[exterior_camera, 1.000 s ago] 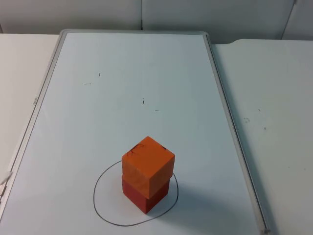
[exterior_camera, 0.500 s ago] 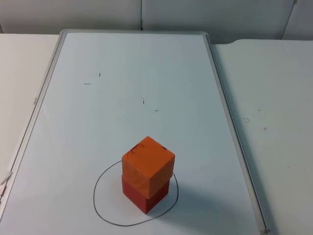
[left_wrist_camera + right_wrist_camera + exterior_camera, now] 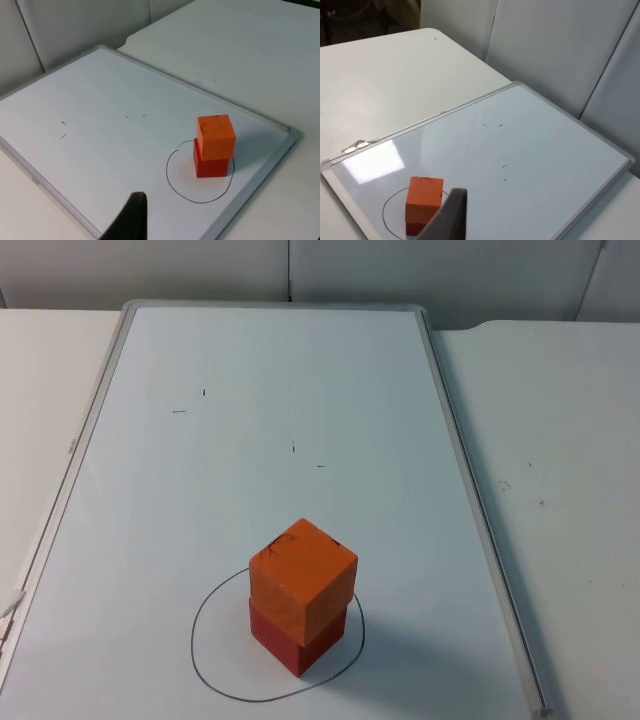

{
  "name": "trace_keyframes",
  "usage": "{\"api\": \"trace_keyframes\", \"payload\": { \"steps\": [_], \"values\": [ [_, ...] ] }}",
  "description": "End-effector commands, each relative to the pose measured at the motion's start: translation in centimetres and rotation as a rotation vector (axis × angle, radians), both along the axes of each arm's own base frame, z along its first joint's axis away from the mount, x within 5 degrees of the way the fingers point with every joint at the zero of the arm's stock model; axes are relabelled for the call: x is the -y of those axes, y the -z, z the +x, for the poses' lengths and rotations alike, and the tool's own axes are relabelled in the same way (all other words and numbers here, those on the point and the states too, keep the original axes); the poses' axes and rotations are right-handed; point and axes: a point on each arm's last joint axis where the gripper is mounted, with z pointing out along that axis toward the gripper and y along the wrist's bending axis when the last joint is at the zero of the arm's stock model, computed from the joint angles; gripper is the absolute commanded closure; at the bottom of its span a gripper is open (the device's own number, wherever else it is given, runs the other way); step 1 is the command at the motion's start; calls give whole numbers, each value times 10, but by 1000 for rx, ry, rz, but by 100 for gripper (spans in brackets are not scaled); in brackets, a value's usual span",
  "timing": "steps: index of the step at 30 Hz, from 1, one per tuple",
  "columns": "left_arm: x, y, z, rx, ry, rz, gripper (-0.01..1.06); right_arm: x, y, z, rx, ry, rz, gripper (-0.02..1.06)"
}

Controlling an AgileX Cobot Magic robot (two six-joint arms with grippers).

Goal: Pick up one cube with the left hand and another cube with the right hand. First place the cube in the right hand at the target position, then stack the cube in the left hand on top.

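Observation:
An orange cube (image 3: 302,577) sits squarely on a red cube (image 3: 296,642), inside a hand-drawn black ring (image 3: 205,640) on the whiteboard (image 3: 250,440). From the left wrist I see the orange cube (image 3: 216,136) on the red cube (image 3: 212,166), with my left gripper (image 3: 131,220) held high and well back from the stack. From the right wrist the orange cube (image 3: 424,195) tops the red cube (image 3: 415,226), and my right gripper (image 3: 451,215) is also raised and away. Neither gripper touches a cube. My right arm waits while my left arm moves.
The whiteboard's grey frame (image 3: 462,470) forms a low raised edge around the stack. White table (image 3: 560,440) lies to both sides. A grey partition wall (image 3: 300,270) closes the far end. A few small pen marks (image 3: 293,447) dot the board.

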Motion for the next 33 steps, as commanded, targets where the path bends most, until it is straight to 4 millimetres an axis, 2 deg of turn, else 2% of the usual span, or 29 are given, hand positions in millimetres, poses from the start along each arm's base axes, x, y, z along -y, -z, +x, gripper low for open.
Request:
{"api": "trace_keyframes", "payload": {
  "steps": [1, 6, 8, 33],
  "values": [
    [-1, 2, 0, -11, -9, 0, 0, 0, 0, -1, 1, -1, 5, 4],
    [3, 14, 5, -55, -23, 31, 0, 0, 0, -1, 1, -1, 5, 4],
    [10, 32, 11, -97, -24, 74, 0, 0, 0, -1, 0, -1, 6, 4],
    [13, 33, 14, -72, -23, 50, 0, 2, 2, 1, -10, 24, -4, 4]
  ]
}}
